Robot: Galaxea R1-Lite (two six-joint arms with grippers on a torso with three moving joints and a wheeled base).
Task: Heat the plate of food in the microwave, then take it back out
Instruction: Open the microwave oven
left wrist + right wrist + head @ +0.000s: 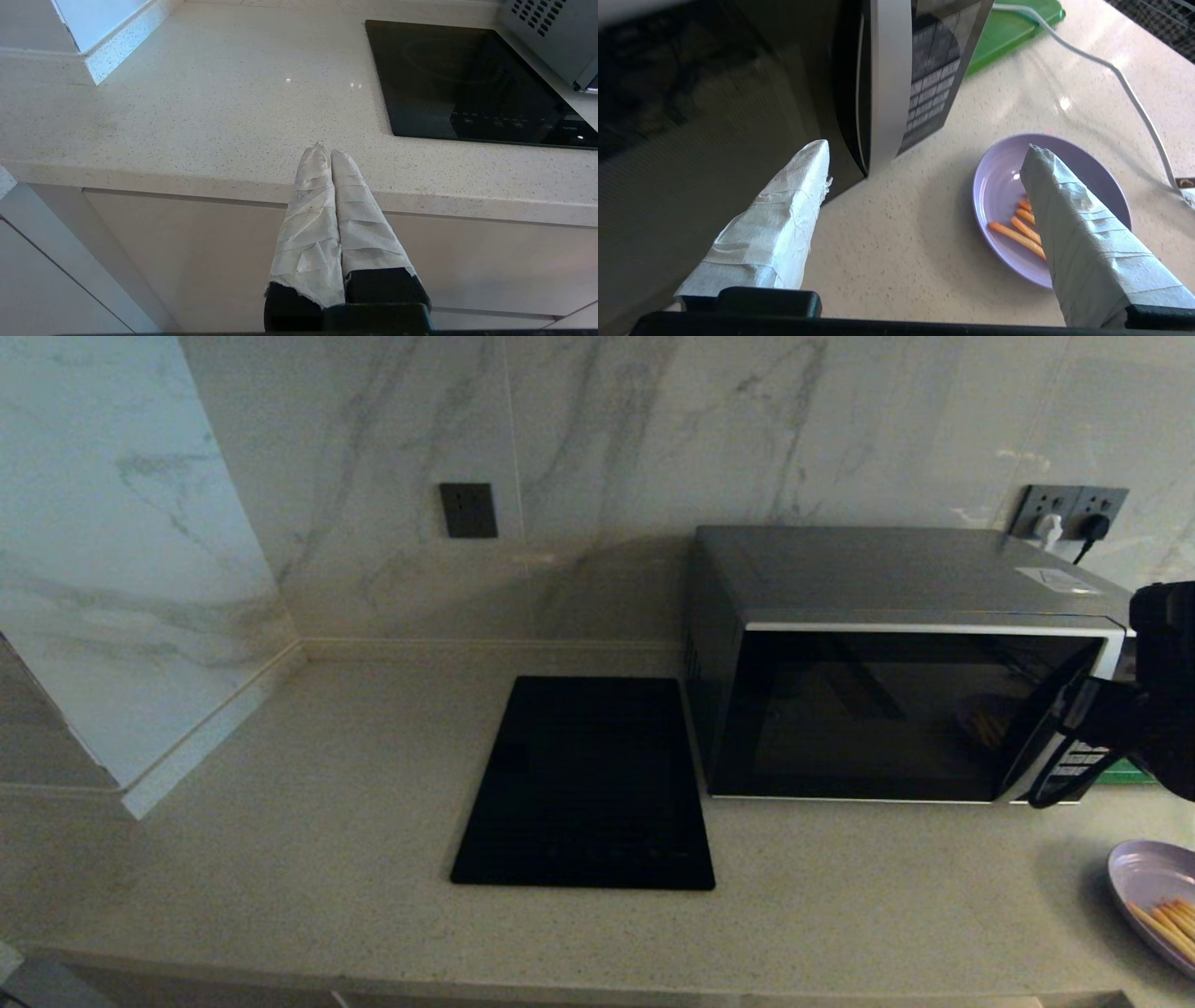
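Surface (317,821): speckled beige stone, marble wall behind. Microwave (896,616) sits at 2 o'clock on surface, dark grey w/ black glass door, silver trim, button panel (931,79) on its right end. Door looks shut; orange sticks show faintly in the glass, prob. a reflection, can't tell. Flat black cooktop (588,784) at centre, just beside microwave's left side, resting on surface. Green board (1008,28) behind microwave's right end, at 3 o'clock, mostly hidden. White cable (1125,88) runs across surface past the plate; wall sockets (1074,513) w/ plugs at 1 o'clock, one more dark socket (469,510) at 12.

Plate of food (1153,877): lilac, orange-tan sticks on it, on surface at 4 o'clock, in front of & to right of microwave, apart from it, cut by head view's edge.

R gripper (924,154): above surface by microwave's front right corner, jaws released wide, holding nothing; one taped finger near the door edge, other over the plate. L gripper (327,151): parked low at surface's front edge, 7 o'clock, jaws clenched together, empty.
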